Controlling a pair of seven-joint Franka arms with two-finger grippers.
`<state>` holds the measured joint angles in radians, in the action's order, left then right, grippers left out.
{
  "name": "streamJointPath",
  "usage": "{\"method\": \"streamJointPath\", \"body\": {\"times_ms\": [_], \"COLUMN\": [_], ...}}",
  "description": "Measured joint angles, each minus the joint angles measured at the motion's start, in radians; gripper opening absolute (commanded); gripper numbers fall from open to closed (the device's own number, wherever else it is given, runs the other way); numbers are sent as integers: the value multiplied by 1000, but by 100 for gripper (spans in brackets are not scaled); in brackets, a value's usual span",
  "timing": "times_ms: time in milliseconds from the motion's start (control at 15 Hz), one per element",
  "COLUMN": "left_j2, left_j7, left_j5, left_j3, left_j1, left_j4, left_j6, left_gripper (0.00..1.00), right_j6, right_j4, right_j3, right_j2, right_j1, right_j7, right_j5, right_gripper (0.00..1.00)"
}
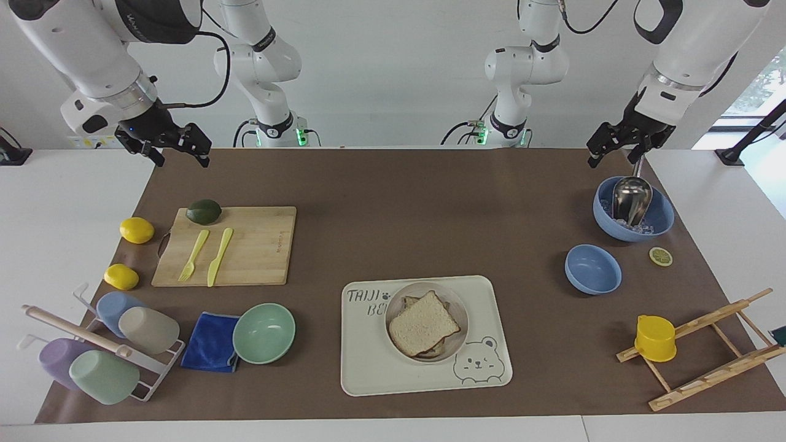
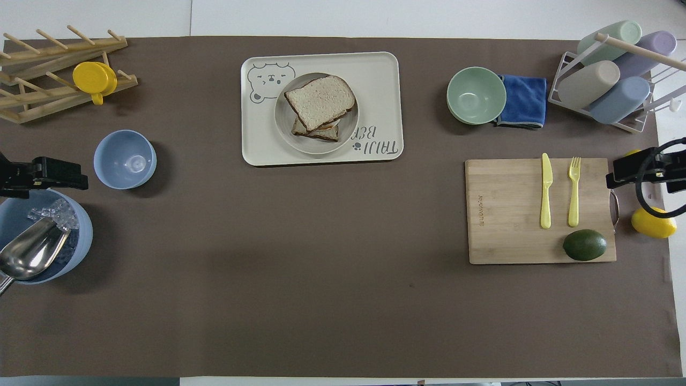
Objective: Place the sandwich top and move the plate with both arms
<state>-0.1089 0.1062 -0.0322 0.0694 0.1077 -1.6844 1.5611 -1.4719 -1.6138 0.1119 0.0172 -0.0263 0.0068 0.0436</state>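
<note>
Facing view alone shows much of both arms: the left hand (image 1: 620,147) and right hand (image 1: 175,147) hang wide and empty over the worktop's sides. Overhead, only their tips show at the side edges. Bare mat fills the middle. By the far edge, the sandwich top (image 2: 320,100) lies on the plate (image 2: 284,120), on the tray (image 2: 383,72).

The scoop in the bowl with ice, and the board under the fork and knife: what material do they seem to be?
The scoop looks like polished metal: it is silvery and mirror-bright. The board looks like pale wood, perhaps bamboo, with a matt grain in strips.
</note>
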Motion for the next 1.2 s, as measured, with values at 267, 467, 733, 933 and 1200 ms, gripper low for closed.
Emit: {"method": "streamJointPath", "body": {"times_ms": [267, 467, 733, 933, 1200], "left_j2": [23, 43, 49, 49, 49], "left_j7": [0, -2, -8, -8, -8], "left_j5": [0, 19, 69, 66, 39], "left_j3": [-10, -12, -29, -33, -32], "left_j1": [0, 0, 0, 0, -5], "left_j4": [34, 34, 37, 38, 38], "left_j6": [-48, -29, -19, -17, -3], "left_gripper": [100, 100, 100, 100, 100], "right_j6": [0, 0, 0, 0, 0], "right_j4": [0, 0, 0, 0, 0], "right_j3": [0, 0, 0, 0, 0], "right_j2": [0, 0, 0, 0, 0], "right_j1": [0, 0, 0, 0, 0], "right_j7": [0, 0, 0, 0, 0], "right_j5": [0, 0, 0, 0, 0], "right_gripper": [100, 100, 100, 100, 100]}}
